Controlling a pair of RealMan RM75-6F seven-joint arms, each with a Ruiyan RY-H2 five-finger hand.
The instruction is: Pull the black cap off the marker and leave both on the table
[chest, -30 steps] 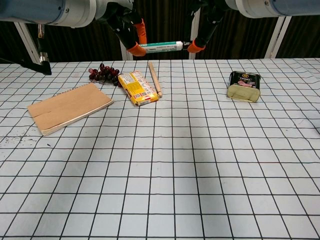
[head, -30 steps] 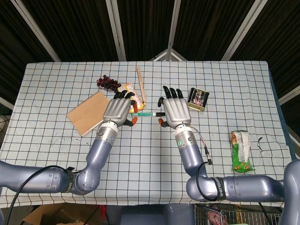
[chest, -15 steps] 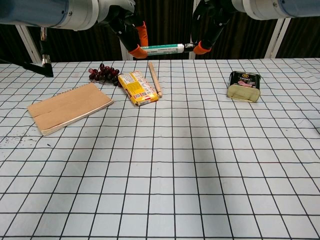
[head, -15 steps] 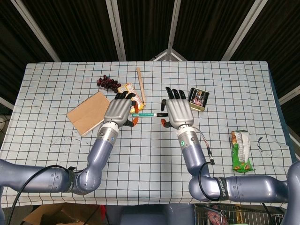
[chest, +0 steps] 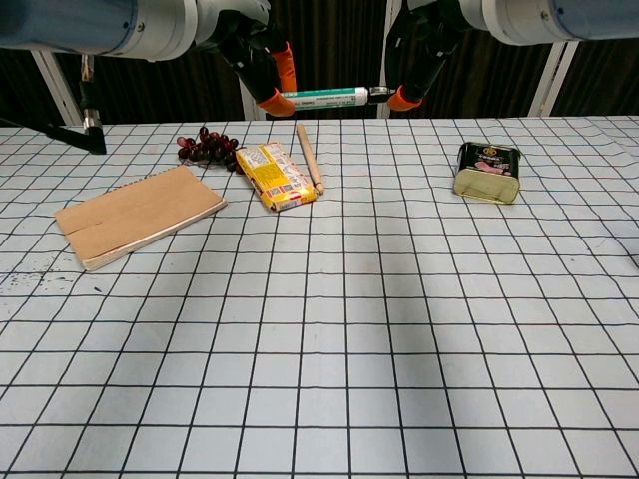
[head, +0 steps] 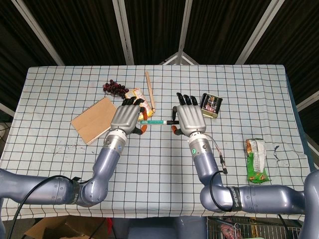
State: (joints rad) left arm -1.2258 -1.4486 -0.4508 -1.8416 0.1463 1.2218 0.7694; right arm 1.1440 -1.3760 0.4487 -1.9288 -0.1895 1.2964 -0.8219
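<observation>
Robot lab: checked-cloth table (chest: pixel 399 349), dark-curtained metal frame (head: pixel 122 30).

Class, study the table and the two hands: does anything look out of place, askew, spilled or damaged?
Only the snack packet near the table's right edge: it lies crumpled and looks torn open. I see nothing spilled. The marker is held level above the table between the left hand and right hand.

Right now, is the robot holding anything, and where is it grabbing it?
Yes. The left hand grips the marker by its barrel end, up off the table. The right hand pinches the black cap at the other end.
</observation>
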